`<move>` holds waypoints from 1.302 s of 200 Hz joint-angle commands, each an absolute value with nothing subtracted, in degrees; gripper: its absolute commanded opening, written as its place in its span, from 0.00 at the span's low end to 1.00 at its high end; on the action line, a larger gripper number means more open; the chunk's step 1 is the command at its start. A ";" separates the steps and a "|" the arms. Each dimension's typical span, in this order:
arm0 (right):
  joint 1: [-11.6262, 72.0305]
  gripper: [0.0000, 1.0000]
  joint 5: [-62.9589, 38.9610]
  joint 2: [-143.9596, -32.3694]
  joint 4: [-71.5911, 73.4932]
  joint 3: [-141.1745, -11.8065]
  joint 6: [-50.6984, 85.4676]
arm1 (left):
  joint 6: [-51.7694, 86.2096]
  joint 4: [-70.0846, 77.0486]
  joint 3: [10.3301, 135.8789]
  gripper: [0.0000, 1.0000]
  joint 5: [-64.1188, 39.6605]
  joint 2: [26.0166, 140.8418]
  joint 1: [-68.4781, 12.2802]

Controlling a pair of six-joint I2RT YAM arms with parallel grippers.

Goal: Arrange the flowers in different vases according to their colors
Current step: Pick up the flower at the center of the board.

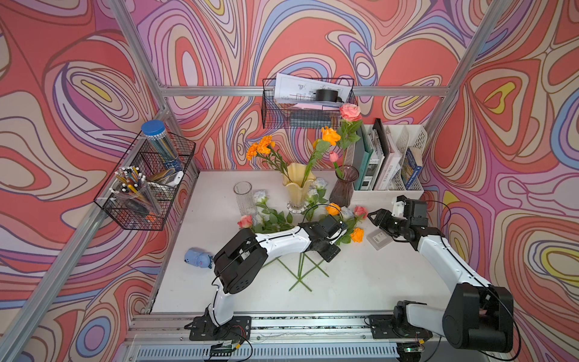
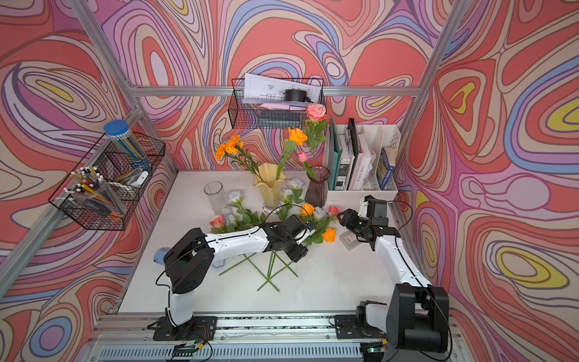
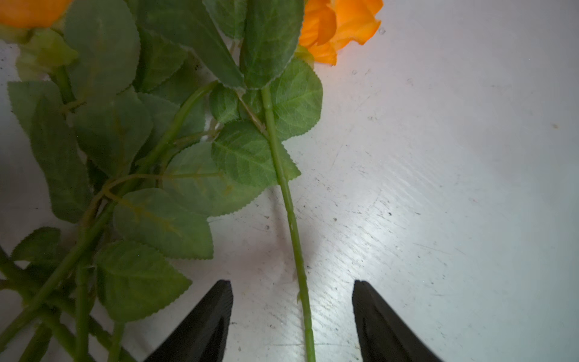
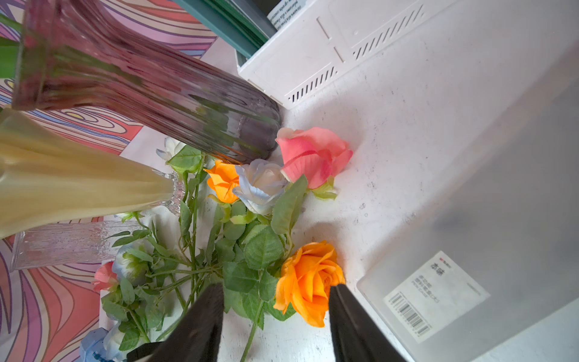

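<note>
Clear vase (image 1: pixel 242 196): stands upright at the far left of the group on the counter (image 1: pixel 360 282). It is empty. Being glass, it is judged fragile and easy to tip.
Loose flowers (image 1: pixel 275 219): lie in a tangled heap on the counter, on the near side of the three vases. The blooms are pink, white and orange, with serrated green leaves. The bare stems fan out toward the near edge.
Yellow vase (image 1: pixel 297 188): stands in the centre, with a ruffled rim and a clear foot. It holds marigolds (image 1: pixel 260 148) and a standing orange bloom (image 1: pixel 330 135).
Left claw (image 3: pixel 291 283): open and low over the counter, one finger on each side of a single stem (image 3: pixel 289 219). No contact shows and nothing is held.
Stem: thin, smooth and green, with small nodes. It lies at the right edge of the heap and leads to a pink rose (image 3: pixel 340 28).
Handling: judged light. The stem looks stiff enough to lift from one point. The bloom end is likely heavier and may swing, and the smooth plastic may slip or twist.
Hold point: the bare stretch below the lowest leaves, where the left claw stands. Avoid the leaves, which are soft fabric.
Purple vase (image 1: pixel 344 188): stands right of the yellow vase, ribbed and narrow-necked. It holds a pink rose (image 1: pixel 350 112) and a pink bud (image 1: pixel 333 155).
Right claw (image 4: pixel 275 286): open and empty, raised just right of the heap and pointing at it.
</note>
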State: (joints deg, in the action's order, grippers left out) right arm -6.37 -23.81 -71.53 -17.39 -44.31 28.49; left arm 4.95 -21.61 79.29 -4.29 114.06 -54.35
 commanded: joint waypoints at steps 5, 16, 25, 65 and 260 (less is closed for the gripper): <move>-6.77 0.56 -24.35 -70.93 -16.61 -43.19 27.47 | 5.37 -25.38 82.11 0.64 -2.20 116.99 -54.46; -6.77 0.56 -24.42 -70.82 -16.61 -43.09 27.33 | 5.56 -25.54 82.87 0.62 -2.26 118.08 -54.45; -6.77 0.56 -24.43 -70.75 -16.69 -43.07 27.27 | 5.67 -25.75 83.38 0.61 -1.96 118.83 -54.46; -6.85 0.56 -24.26 -69.88 -17.14 -43.07 26.98 | 6.51 -25.36 83.94 0.52 -1.80 120.94 -54.49; -7.47 0.56 -22.26 -64.52 -20.36 -45.25 25.54 | 5.60 -26.34 80.63 0.02 2.28 100.57 -54.41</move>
